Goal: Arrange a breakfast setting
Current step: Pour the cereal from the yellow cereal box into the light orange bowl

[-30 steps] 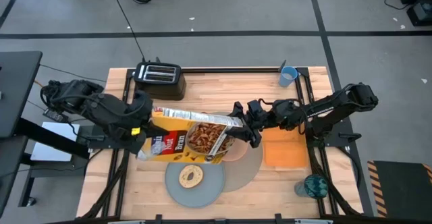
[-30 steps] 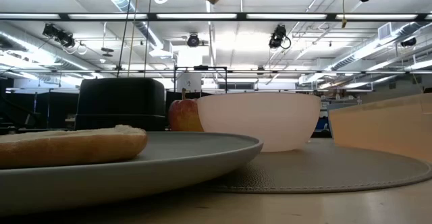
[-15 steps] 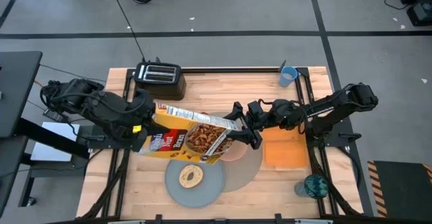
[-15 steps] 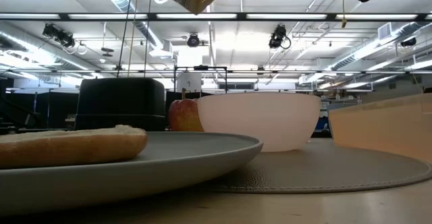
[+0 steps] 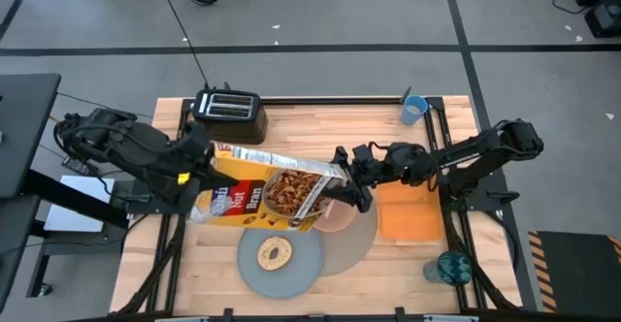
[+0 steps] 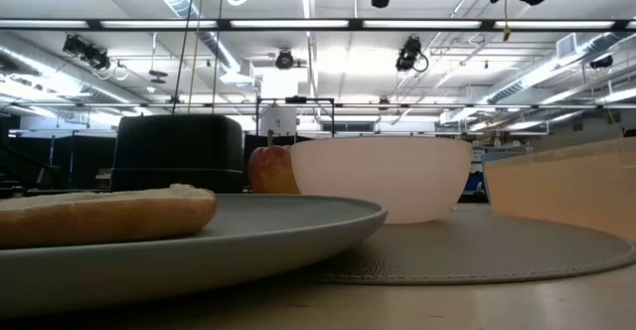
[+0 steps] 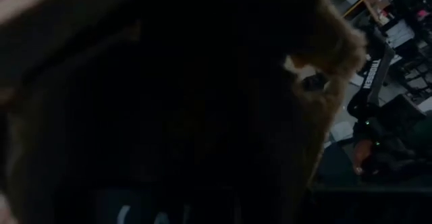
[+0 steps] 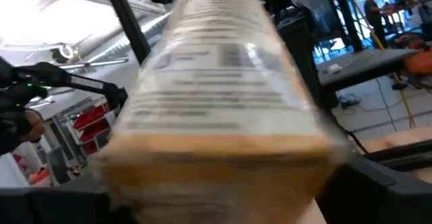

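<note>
Wooden slats make up the bench (image 5: 291, 133), which stands on a grey floor; the low view looks across it into a hall with strip lights along the ceiling.

Both arms reach toward the middle and share one load. The left pincer (image 5: 199, 159) is clenched on the bottom end of the yellow cereal box (image 5: 257, 191), and the right pincer (image 5: 342, 175) grasps its top end, so the box hangs lengthwise between them, tilted, its printed face upward. It is held above the small pink bowl (image 5: 338, 215) and the far edge of the grey plate (image 5: 247, 264).

On the bench, a large round tan placemat (image 5: 361, 240) carries the bowl and part of the plate, on which a bagel (image 5: 276, 254) lies. An orange container (image 5: 410, 211) sits just beside the mat, a black toaster (image 5: 229, 110) at the far edge, a light-blue cup (image 5: 415, 108) at the far right corner.

From table height a red apple (image 6: 271, 168) shows behind the bowl, hidden under the box from above. Seen from the right wrist, the box's narrow printed end fills the picture; the left wrist picture is mostly dark.
</note>
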`<state>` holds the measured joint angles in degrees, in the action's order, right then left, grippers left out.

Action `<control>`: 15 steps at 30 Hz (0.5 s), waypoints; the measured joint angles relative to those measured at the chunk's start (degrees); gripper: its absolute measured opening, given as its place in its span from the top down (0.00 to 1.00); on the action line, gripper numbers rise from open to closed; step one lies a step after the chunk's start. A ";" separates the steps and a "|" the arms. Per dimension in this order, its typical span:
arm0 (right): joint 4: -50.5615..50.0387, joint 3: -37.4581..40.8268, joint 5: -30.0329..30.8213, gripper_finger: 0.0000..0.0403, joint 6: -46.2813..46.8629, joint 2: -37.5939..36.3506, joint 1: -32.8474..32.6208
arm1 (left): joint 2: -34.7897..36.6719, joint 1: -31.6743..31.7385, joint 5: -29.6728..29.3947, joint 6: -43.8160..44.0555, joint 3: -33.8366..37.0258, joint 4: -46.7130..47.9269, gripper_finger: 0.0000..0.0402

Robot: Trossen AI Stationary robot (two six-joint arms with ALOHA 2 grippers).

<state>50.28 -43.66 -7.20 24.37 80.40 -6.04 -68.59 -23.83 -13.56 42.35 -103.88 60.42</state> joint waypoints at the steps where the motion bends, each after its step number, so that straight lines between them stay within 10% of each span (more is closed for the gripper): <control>1: 0.07 0.00 0.00 0.18 0.38 0.02 0.19 | 0.13 0.00 -0.02 0.00 0.00 0.07 0.99; 15: 2.50 -0.02 1.31 0.36 8.73 0.00 1.09 | 0.15 0.92 -1.96 -4.53 0.00 -1.14 0.99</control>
<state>52.78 -43.68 -5.90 33.10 80.40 -4.95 -68.45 -22.92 -15.52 37.82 -103.88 59.27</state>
